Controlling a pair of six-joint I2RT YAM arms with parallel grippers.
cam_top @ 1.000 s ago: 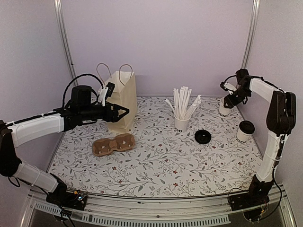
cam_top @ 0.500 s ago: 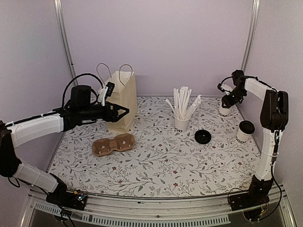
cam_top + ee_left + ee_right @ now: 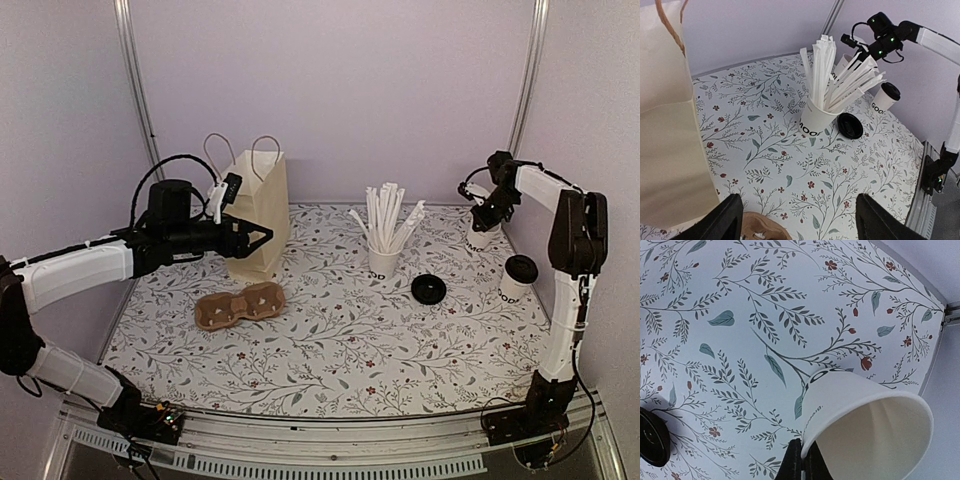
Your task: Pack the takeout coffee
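Status: I have the right gripper (image 3: 802,456) clenched on the rim of an open cup (image 3: 867,427), the thin paper wall pinched between the fingers. That cup is well right of the straw cup (image 3: 383,258) and further back. In the wrist view it is tipped, mouth toward the camera. I cannot tell whether its base is on the table (image 3: 330,350).

The takeout coffee (image 3: 518,276) stands upright with its lid on, right of the straw cup and nearer to me than the held cup. Nothing is touching it. A loose lid (image 3: 428,289) lies flat between the straw cup and the takeout coffee.

The left gripper (image 3: 799,215) is released, jaws wide with nothing between them. It hovers well left of the straw cup, just beside the paper bag (image 3: 262,212). The cup carrier (image 3: 240,305) lies left of the straw cup, in front of the bag.

Risks from here, as I judge them:
- A one-wall rim pinch is weak. The paper may buckle or slide out on a lift, and the cup could swing or drop.
- A carry leftward passes the straw cup, and its straws fan out to the right — the cup or wrist could catch them and topple it.
- The takeout coffee stands close under the right forearm, so a low sweep could knock it over.
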